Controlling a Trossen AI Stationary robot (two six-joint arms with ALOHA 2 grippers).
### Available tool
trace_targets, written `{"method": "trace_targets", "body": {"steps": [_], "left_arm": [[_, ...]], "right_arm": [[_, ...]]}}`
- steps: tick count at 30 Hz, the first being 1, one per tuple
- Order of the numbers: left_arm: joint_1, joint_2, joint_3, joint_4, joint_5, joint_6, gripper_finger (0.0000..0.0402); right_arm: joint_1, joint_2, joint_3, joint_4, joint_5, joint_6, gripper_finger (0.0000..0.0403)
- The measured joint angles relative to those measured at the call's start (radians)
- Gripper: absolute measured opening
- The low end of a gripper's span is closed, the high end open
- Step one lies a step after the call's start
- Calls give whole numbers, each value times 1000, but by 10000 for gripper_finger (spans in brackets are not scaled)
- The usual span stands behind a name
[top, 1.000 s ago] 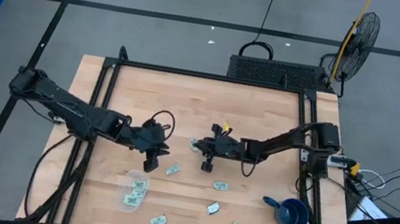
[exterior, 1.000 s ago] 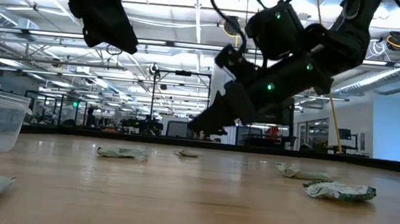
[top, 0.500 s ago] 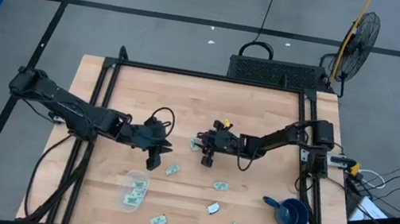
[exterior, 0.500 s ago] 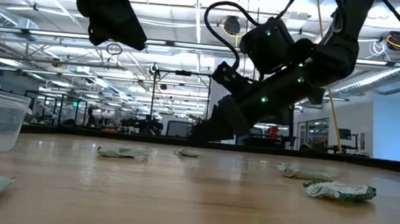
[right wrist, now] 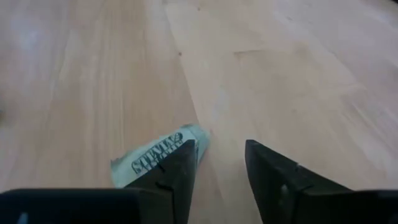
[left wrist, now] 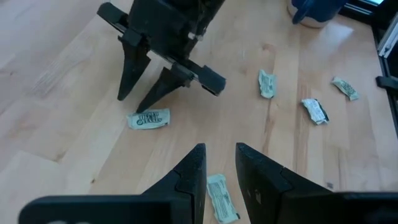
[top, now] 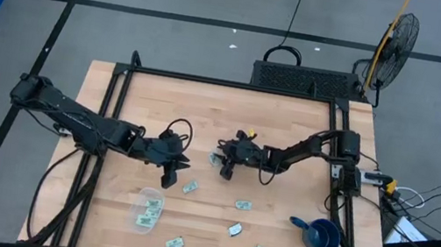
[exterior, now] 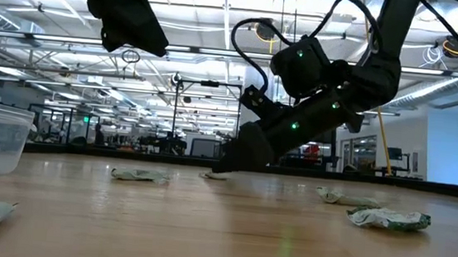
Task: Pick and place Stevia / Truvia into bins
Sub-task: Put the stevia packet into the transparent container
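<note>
Starting at the left, the left claw is held above the surface, fingers slightly apart and empty, just beyond the clear tub, in which at least one sachet is seen. At centre, the right claw is lowered with fingers spread apart, nothing clamped. The target sachet lies flat beside one fingertip, offset to that side of the gap, its long axis running across the fingers. The right arm is judged the nearer.
</note>
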Motion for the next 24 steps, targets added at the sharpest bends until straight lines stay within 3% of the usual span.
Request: {"method": "trace_targets", "body": {"steps": [4,13,21,24], "left_arm": [[0,0,0,0,0,0,90],[1,0,0,9,-2,0,90],[1,0,0,7,9,-1,90],[0,0,0,6,10,-18,90]], "right_arm": [[-11,13,4,2,-68,8,122],[-8,118,72,27,-72,-3,112],[0,85,66,-3,-74,-54,13],[21,51,63,-21,-74,-107,8]]}}
